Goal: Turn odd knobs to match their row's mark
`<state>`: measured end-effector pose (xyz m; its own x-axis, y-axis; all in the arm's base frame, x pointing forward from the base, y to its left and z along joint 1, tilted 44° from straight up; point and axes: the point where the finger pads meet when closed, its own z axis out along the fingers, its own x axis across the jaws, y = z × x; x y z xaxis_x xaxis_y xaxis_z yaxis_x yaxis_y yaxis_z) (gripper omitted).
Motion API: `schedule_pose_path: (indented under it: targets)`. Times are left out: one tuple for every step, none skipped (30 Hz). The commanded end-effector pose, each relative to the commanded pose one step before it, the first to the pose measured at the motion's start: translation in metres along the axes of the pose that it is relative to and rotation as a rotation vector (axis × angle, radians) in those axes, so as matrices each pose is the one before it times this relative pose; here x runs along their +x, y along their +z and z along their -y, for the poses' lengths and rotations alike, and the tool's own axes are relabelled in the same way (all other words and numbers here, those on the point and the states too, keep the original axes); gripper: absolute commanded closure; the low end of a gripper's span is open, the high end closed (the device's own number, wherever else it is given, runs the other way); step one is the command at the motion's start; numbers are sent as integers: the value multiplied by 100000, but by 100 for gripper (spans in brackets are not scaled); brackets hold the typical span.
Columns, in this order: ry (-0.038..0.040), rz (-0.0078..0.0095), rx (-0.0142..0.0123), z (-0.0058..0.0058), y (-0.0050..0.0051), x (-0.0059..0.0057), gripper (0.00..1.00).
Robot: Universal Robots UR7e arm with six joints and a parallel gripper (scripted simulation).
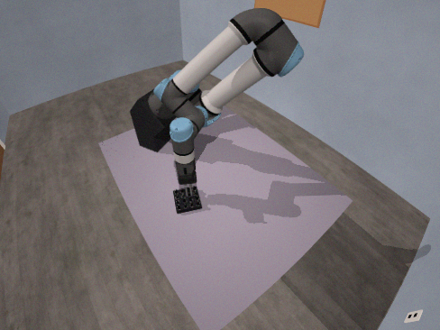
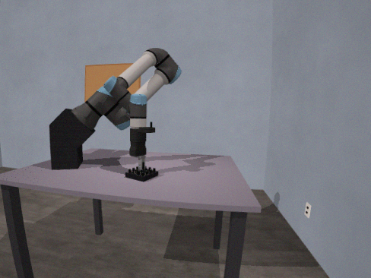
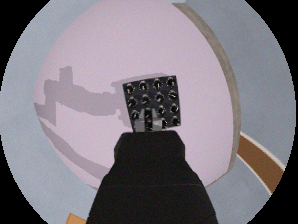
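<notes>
The black knob box stands on its feet on the lilac table top, with its rows of small black knobs facing up. My gripper points straight down onto the box, at the second row from the edge nearest the arm's base. Its fingers stand narrow around one knob of that row. In the wrist view this is the second row from the gripper's body. The knob's name and its white line are too small to read, and the fingers hide the knob.
The arm's dark base block stands at the table's back corner. The lilac table top ends at an edge to the right of the box in the wrist view. An orange panel hangs on the wall.
</notes>
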<state>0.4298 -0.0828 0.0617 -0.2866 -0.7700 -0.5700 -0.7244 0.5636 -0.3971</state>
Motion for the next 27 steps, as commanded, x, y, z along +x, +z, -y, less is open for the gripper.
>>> schedule_pose_path:
  targets:
    - [-3887,101,15,24,-18,6,70]
    - [-953,0,0,0,0,0,70]
    - [-911,0,0,0,0,0,70]
    - [-870,0,0,0,0,0,70]
    - [-827,0,0,0,0,0,70]
    - [-785,0,0,0,0,0,70]
    - [-743,0,0,0,0,0,70]
    - [-702,0,0,0,0,0,70]
    - [-661,0,0,0,0,0,70]
    - [-620,0,0,0,0,0,70]
    - [-580,0,0,0,0,0,70]
    - [-540,0,0,0,0,0,70]
    - [0,0,0,0,0,0,70]
    - [0,0,0,0,0,0,70]
    - [-501,0,0,0,0,0,70]
    - [-463,0,0,0,0,0,70]
    - [-427,0,0,0,0,0,70]
    - [-390,0,0,0,0,0,70]
    - [-354,0,0,0,0,0,70]
    - [-320,0,0,0,0,0,70]
    - [-286,0,0,0,0,0,70]
    - [-254,0,0,0,0,0,70]
    - [-224,0,0,0,0,0,70]
    - [-195,0,0,0,0,0,70]
    - [-167,0,0,0,0,0,70]
    - [-141,0,0,0,0,0,70]
    - [-117,0,0,0,0,0,70]
